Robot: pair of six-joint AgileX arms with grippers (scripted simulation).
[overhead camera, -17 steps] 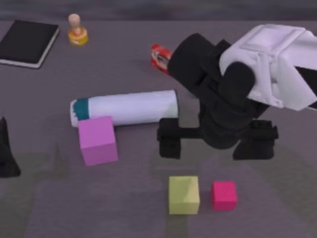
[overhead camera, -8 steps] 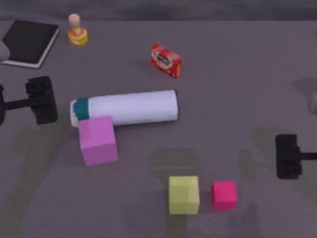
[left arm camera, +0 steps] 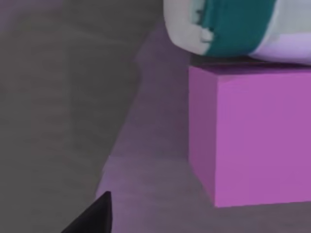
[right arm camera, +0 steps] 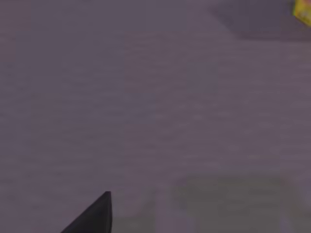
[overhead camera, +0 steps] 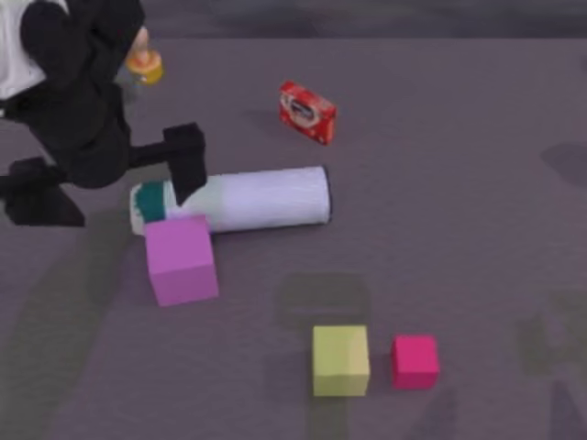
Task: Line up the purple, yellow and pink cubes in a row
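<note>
The purple cube [overhead camera: 181,259] rests on the table against the teal end of a white roll [overhead camera: 248,198]. It fills the right part of the left wrist view [left arm camera: 252,136]. My left gripper [overhead camera: 115,181] hovers open just behind and left of it. One finger [overhead camera: 188,163] is over the roll's teal end, the other [overhead camera: 41,200] lies far to the left. The yellow cube [overhead camera: 340,360] and the pink cube [overhead camera: 415,361] sit side by side near the front, a small gap between them. My right gripper [right arm camera: 141,225] is out of the top view, open over bare table.
A red printed box [overhead camera: 307,112] lies at the back centre. A wooden stamp with a yellow base [overhead camera: 147,64] is half hidden behind my left arm [overhead camera: 73,82]. The roll lies crosswise right behind the purple cube.
My left arm has swung in from the left edge to above the roll's teal end and the purple cube. My right arm has pulled back out of the top view. No cube has moved.
</note>
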